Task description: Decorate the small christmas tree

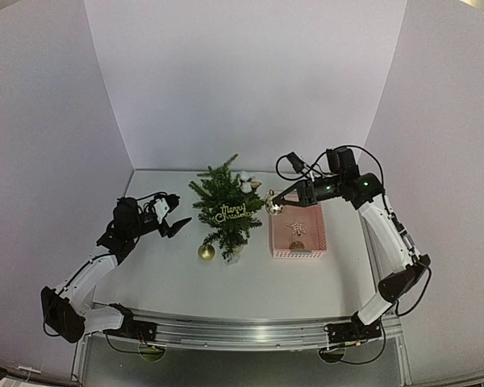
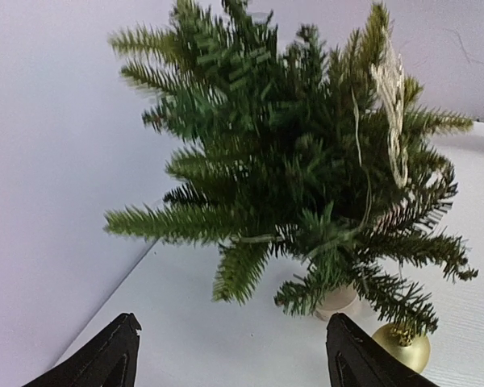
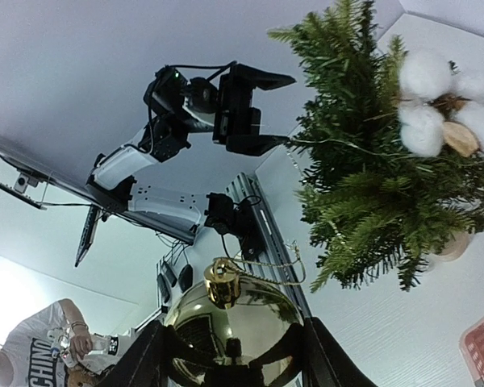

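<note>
On the white tabletop [image 1: 250, 282], in the middle and toward the far side, stands the small christmas tree [image 1: 224, 211] on its pale base. A gold "Merry Christmas" sign [image 1: 232, 214] hangs on it, and white cotton puffs [image 1: 246, 182] sit at its far right. Right of the tree is a pink basket [image 1: 298, 255] with a star ornament [image 1: 297, 228] inside. The right end effector [image 3: 232, 334] is closed around a shiny gold bauble [image 3: 226, 318], just beside the tree's right branches. The left end effector [image 2: 234, 359] is wide open and holds nothing, left of the tree. Another gold ball [image 1: 206, 251] lies on the tabletop near the tree's foot.
</note>
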Robot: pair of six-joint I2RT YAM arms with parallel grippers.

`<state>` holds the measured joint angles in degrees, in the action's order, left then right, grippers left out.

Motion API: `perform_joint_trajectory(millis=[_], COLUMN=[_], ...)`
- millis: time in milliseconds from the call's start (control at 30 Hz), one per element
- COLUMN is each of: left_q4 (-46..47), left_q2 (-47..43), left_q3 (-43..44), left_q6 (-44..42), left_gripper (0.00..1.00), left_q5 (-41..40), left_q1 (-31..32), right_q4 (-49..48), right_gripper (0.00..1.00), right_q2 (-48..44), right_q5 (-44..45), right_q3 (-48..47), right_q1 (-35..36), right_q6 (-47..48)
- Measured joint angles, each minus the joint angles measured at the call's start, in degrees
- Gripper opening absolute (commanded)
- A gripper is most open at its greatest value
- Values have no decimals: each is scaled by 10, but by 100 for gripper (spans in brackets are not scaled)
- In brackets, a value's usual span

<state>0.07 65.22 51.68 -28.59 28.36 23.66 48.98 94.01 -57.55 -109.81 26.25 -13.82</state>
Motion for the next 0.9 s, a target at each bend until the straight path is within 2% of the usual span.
perform_joint_trajectory(millis=[133, 400, 500, 733, 800, 900], left_q4=[-14, -19, -38, -110, -118, -137], left_q2=[10, 52, 86, 136, 139, 142], left_q3=[82, 192, 235, 324, 333, 349], left_q6=[0, 14, 21, 16, 17, 24], left_gripper=[79, 68, 68, 68, 64, 54], left_q5=[33, 143, 200, 272, 287, 298], left_q1=[0, 0, 4, 44, 51, 61], right_q4=[-1, -9, -14, -22, -23, -30], right_gripper=[40, 41, 41, 40, 40, 40], right_q2=[8, 60, 101, 177, 182, 184], right_q5=[-10, -19, -21, -10, -2, 15], right_q3=[-33, -130, -173, -233, -234, -238], right_q1=[38, 109, 130, 149, 151, 152], right_q6=[0, 0, -1, -1, -2, -3])
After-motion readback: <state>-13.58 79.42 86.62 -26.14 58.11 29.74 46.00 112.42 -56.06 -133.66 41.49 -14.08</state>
